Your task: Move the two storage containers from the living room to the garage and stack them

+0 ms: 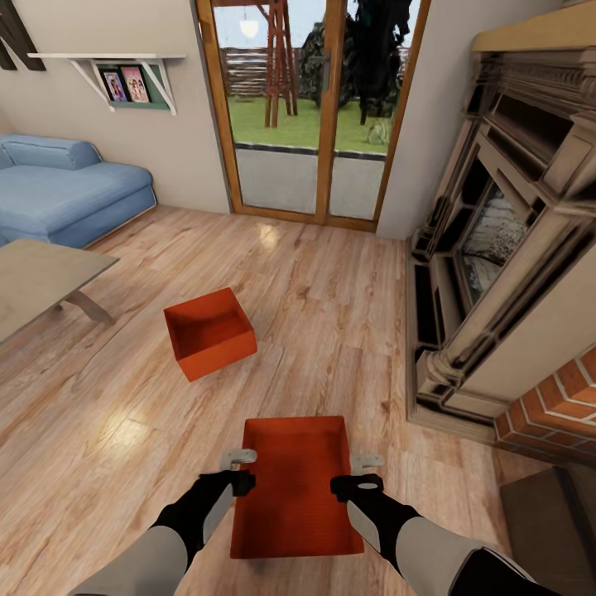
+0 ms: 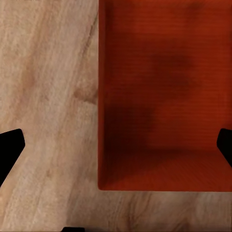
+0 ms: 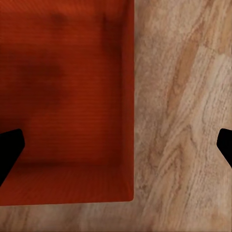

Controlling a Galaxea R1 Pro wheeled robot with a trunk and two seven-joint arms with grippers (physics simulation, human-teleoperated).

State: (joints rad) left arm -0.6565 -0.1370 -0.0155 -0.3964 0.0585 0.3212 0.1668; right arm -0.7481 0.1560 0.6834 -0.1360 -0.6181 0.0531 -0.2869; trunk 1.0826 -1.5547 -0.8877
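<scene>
head view: near storage container is sitting on the living room's wood plank floor, between the two arms; second container is lying well apart, further ahead, near the desk. left hand is hovering over the bin's left wall, right hand over its right wall, both forearms reaching forward, fingers pointing down.

left wrist view: fingers are standing wide apart, straddling the bin wall, gripping nothing.

right wrist view: fingers are likewise spread across the opposite wall, nothing held.

risk, judged: thin plain walls are offering little purchase; if one hand is closing ahead of the other, the bin may be tilting or sliding out on the lift. uneven descent could push the wall sideways.
</scene>
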